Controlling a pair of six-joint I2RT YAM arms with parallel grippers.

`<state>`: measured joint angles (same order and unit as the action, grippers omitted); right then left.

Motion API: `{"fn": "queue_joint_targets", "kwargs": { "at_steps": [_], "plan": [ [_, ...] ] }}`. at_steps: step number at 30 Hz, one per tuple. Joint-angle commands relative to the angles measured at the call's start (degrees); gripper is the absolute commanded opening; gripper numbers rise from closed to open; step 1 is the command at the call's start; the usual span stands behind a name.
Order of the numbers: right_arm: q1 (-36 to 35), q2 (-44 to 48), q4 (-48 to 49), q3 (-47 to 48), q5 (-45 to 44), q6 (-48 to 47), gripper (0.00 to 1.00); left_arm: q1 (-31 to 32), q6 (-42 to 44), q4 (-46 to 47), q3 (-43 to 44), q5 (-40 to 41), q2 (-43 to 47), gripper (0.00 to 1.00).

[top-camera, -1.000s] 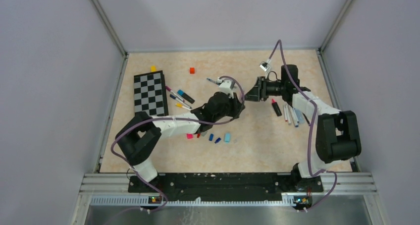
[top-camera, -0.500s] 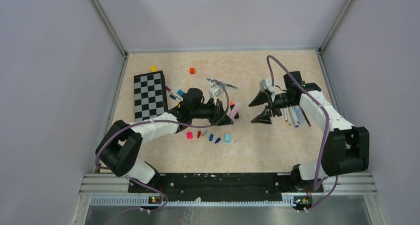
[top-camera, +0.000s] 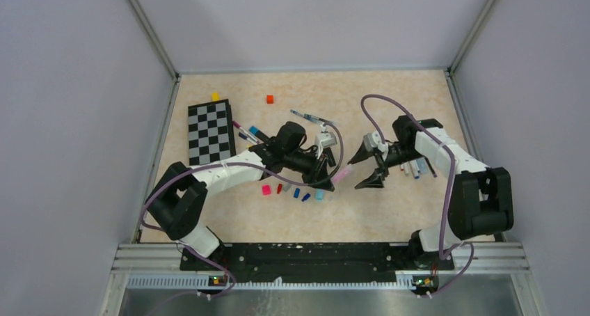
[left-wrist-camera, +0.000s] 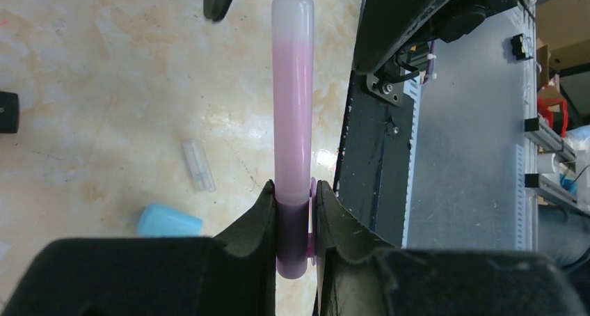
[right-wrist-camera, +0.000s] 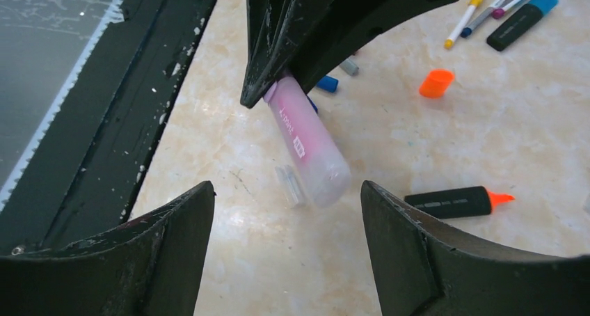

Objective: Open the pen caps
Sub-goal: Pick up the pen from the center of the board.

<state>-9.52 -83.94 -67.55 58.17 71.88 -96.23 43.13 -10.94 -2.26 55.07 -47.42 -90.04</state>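
My left gripper (top-camera: 327, 168) is shut on the purple end of a pink pen (top-camera: 341, 175) and holds it over the table, pointing right. In the left wrist view the jaws (left-wrist-camera: 293, 211) pinch that end and the pink barrel (left-wrist-camera: 292, 86) runs straight away from me. My right gripper (top-camera: 364, 168) is open and empty, facing the pen's free end from the right. In the right wrist view the pen (right-wrist-camera: 309, 145) hangs just ahead of the wide-open gripper (right-wrist-camera: 286, 188). Loose caps lie below: pink (top-camera: 266, 189), blue (top-camera: 296, 192), light blue (top-camera: 319, 193).
A checkerboard (top-camera: 211, 130) lies at the left with pens (top-camera: 252, 131) beside it. More pens (top-camera: 415, 166) lie under the right arm. A red cube (top-camera: 269, 99) and a yellow cube (top-camera: 215, 96) sit at the back. An orange cap (right-wrist-camera: 436, 83) and a black highlighter (right-wrist-camera: 456, 201) lie nearby.
My left gripper has carried the pink pen nearer. My right gripper has opened, drawn off the pen, and now faces its free end.
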Motion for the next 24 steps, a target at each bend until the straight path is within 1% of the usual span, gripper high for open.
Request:
{"fn": "queue_joint_targets", "kwargs": {
  "at_steps": [1, 4, 9, 13, 16, 18, 24],
  "plan": [
    [-3.08, -2.77, -1.22, 2.87, 4.20, 0.88, 0.74, 1.57, 4.71, -2.30, 3.36, 0.95, -1.41, 0.00],
    [-4.87, -5.05, -3.52, 4.51, 4.93, 1.75, 0.73, 2.37, 5.43, -2.70, 4.04, 2.51, -1.50, 0.00],
    [-6.62, -7.93, -7.95, 6.58, 5.88, -0.18, 0.69, 2.45, 5.96, -2.67, 3.79, 4.94, -0.48, 0.00],
    [-7.81, -9.86, -9.16, 7.58, 5.41, -0.11, 0.61, 2.42, 6.23, -1.96, 3.32, 6.23, 0.63, 0.00],
    [-8.07, -11.18, -9.65, 8.49, 5.26, 0.38, 0.54, 2.48, 5.99, -0.86, 2.74, 6.52, 1.47, 0.00],
    [-8.14, -11.96, -10.03, 8.92, 5.21, 0.60, 0.51, 2.52, 5.94, -0.24, 2.26, 6.64, 1.92, 0.00],
    [-8.07, -12.56, -8.56, 8.89, 5.06, 2.77, 0.50, 2.51, 5.50, 1.77, 0.74, 6.49, 3.51, 0.00]
  ]
}}
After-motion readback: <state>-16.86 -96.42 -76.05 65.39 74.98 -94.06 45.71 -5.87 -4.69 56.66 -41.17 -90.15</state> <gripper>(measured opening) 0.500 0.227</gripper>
